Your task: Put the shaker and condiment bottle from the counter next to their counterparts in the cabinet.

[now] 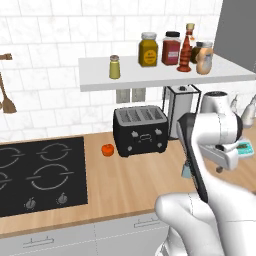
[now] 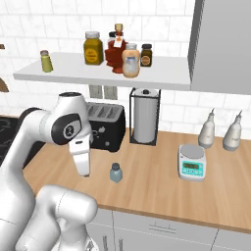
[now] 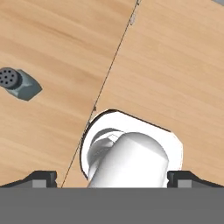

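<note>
The pale blue shaker [image 2: 115,172] with its grey cap stands on the wooden counter [image 2: 157,181] in front of the toaster; it also appears as the shaker [image 3: 24,86] at the left of the hand view and, half hidden by the arm, as the shaker [image 1: 186,170]. My gripper [image 2: 84,172] hangs pointing down over the counter, a short way left of the shaker and not touching it. Its fingertips [image 3: 41,177] stand wide apart, open and empty. The tan-peach condiment bottle [image 2: 130,61] stands on the cabinet shelf [image 2: 98,78] beside the ribbed red bottle [image 2: 117,49]. The yellow-green shaker [image 2: 46,61] is near the shelf's left end.
A black toaster [image 1: 141,130] and a tomato [image 1: 107,149] sit behind the shaker, with the hob [image 1: 40,175] to the left. A paper towel holder [image 2: 145,115], a scale [image 2: 191,164] and two white bottles [image 2: 207,130] stand to the right. Jars [image 1: 148,49] crowd the shelf.
</note>
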